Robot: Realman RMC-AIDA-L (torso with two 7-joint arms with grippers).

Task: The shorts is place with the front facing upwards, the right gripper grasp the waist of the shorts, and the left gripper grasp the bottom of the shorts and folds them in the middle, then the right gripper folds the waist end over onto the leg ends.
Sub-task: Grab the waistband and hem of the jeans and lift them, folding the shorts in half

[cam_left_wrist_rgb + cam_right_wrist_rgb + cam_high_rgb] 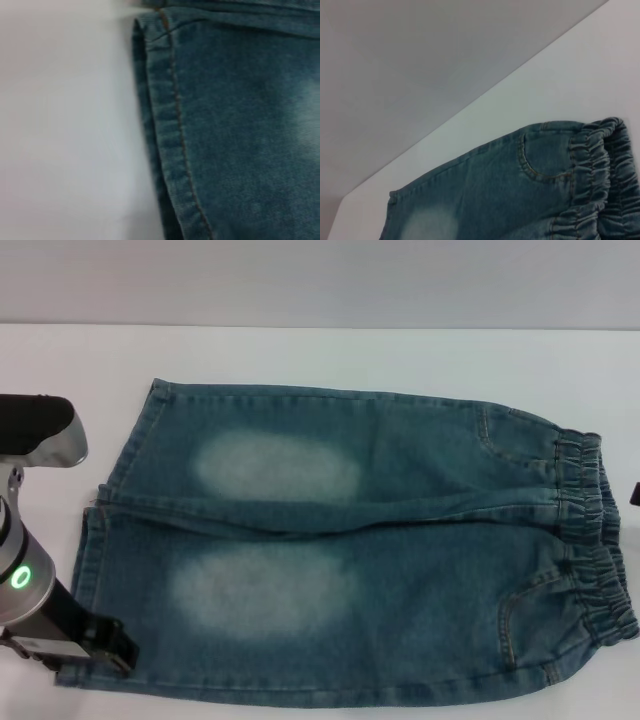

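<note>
The blue denim shorts (350,570) lie flat, front up, with a pale faded patch on each leg. Their leg hems (95,570) point left and the gathered elastic waist (590,540) points right. My left gripper (100,645), on the arm with the green ring light, sits at the near corner of the near leg's hem. The left wrist view shows that stitched hem (170,140) close up against the white table. Only a dark sliver of my right gripper (635,495) shows at the right edge, beside the waist. The right wrist view shows the waistband (600,170) and a stitched pocket (545,155).
The white table (300,355) runs all around the shorts, and a pale wall rises behind its far edge. Bare tabletop (65,130) lies just beyond the hem.
</note>
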